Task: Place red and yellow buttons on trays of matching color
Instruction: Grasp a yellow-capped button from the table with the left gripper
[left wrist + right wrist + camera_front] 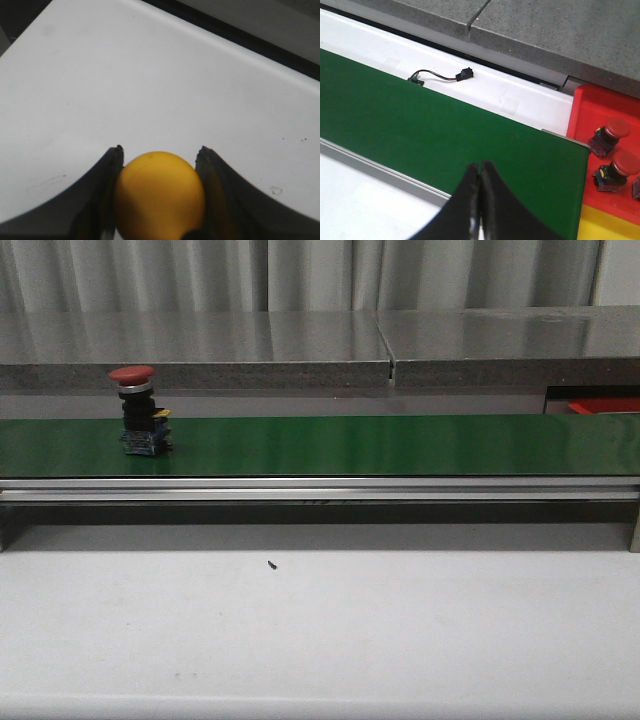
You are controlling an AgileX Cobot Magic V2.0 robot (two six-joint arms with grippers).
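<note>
I see a red mushroom-capped plastic button (138, 412) upright on the matte green belt (380, 445); my left gripper (159, 160) clamps a smooth yellow domed button (160, 192), my right gripper (480, 172) is pressed closed and empty.

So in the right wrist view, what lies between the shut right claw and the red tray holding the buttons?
Only bare green conveyor belt lies between the right claw and the red tray; the right wrist view shows nothing standing on that stretch.
</note>
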